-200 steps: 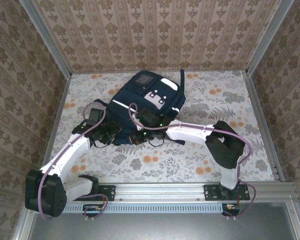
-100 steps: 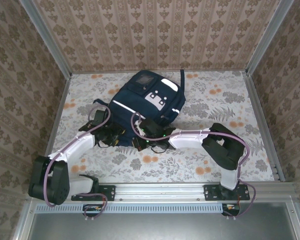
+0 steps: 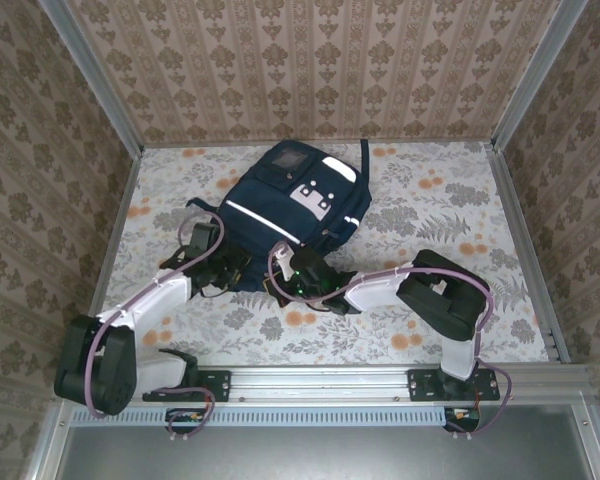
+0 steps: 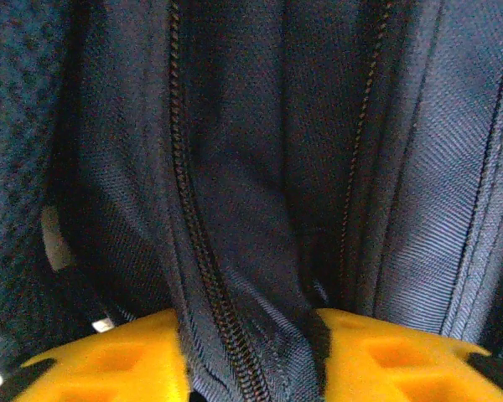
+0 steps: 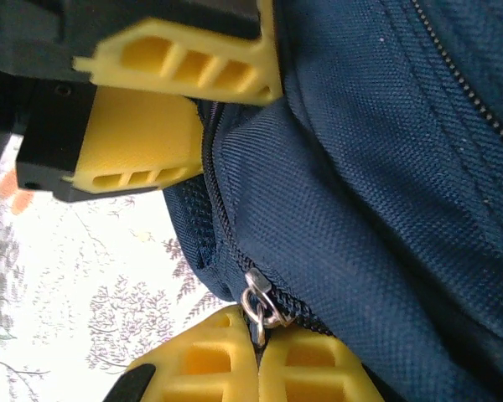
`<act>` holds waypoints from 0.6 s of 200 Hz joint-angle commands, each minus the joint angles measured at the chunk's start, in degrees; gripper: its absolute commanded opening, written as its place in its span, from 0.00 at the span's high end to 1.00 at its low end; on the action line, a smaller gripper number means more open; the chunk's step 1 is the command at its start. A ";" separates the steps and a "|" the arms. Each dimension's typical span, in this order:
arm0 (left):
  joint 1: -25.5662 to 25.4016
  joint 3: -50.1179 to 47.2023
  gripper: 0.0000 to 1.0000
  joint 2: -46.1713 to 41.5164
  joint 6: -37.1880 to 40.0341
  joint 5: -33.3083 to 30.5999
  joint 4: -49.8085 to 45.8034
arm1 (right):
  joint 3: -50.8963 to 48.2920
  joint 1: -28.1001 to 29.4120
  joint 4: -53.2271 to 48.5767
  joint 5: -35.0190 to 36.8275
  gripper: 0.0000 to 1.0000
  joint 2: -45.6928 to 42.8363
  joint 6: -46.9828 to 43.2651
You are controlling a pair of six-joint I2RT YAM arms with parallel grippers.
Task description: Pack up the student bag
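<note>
Back wall (image 3: 310,70), upper frame: beige-brown wallpaper, damask motifs in vertical stripes. Same paper on the side walls. Aluminium posts (image 3: 90,75) slant in at both upper corners. Tabletop (image 3: 430,190), centre: pale floral cover, grey leaves, orange blooms. Metal rail (image 3: 320,380) along the bottom. Light even, soft shadows.

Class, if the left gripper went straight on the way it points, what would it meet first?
The student bag: its navy zipped fabric sits inside the left gripper, with more directly ahead.
</note>
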 commanded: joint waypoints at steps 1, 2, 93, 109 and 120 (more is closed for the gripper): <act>-0.81 -0.19 0.66 1.92 -0.54 -2.21 4.25 | -0.80 1.61 4.55 5.19 1.00 -0.25 -7.83; -0.82 -0.19 0.67 1.98 -0.49 -2.24 4.26 | -0.81 1.69 4.42 5.43 1.00 -0.26 -8.11; -0.88 0.67 1.00 2.54 1.40 -6.25 2.88 | -3.11 2.42 -3.18 16.98 1.00 -2.85 -10.15; -0.99 0.57 1.00 2.41 1.66 -6.58 2.58 | -1.10 1.16 -9.00 16.19 1.00 -3.55 -7.35; -1.08 0.57 1.00 2.25 1.86 -6.98 2.31 | -0.01 -0.14 -11.82 14.55 1.00 -3.95 -5.48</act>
